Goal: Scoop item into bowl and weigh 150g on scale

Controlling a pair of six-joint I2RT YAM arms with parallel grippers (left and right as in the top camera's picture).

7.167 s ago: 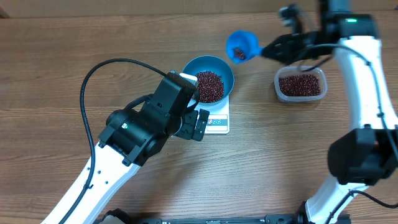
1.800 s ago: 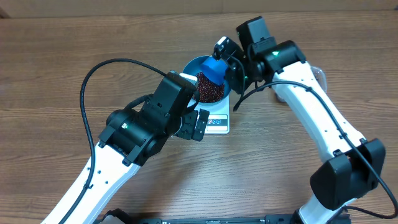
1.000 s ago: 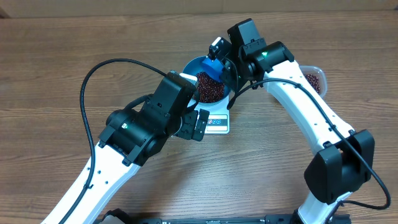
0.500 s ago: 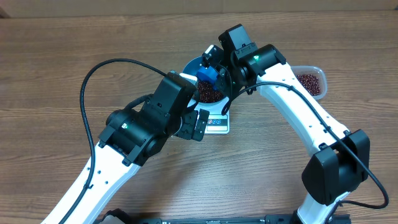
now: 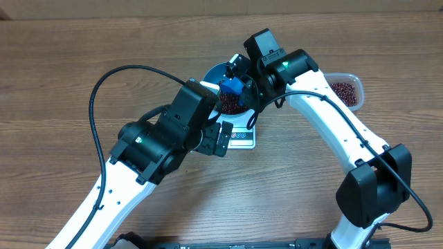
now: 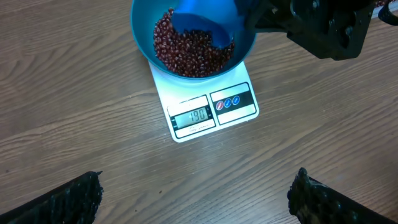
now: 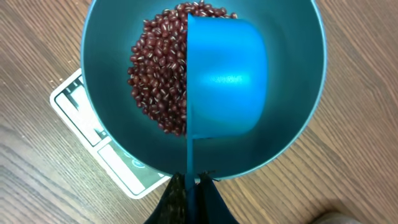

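Your right hand (image 7: 191,186) is pressed together, pinching the thin handle of the blue scoop (image 7: 227,78). In the right wrist view the dark fingers meet at the bottom edge, and the handle runs straight up from them into the cup of the scoop. The cup lies on its side inside the bowl (image 7: 292,93), its smooth outer wall facing the camera and its open mouth turned toward the beans (image 7: 158,74). Whether the rim of the cup touches the beans cannot be told.

The small red-brown beans lie in a loose heap in the bottom of the large round bowl, mostly on the side away from the scoop. The bowl sits on the white scale (image 6: 211,109) and covers its far part. The display (image 6: 191,116) and the label panel (image 6: 233,102) stick out from under the bowl. The display shows dark digits, too small to read with certainty.

Your left hand (image 6: 196,205) is spread wide and holds nothing. Its two dark fingertips show at the bottom corners of the left wrist view, above the wooden table (image 5: 55,69) and near the display edge of the scale.

In the overhead view, a clear tub (image 5: 344,90) with more beans stands on the table beyond your right arm, partly hidden by it.
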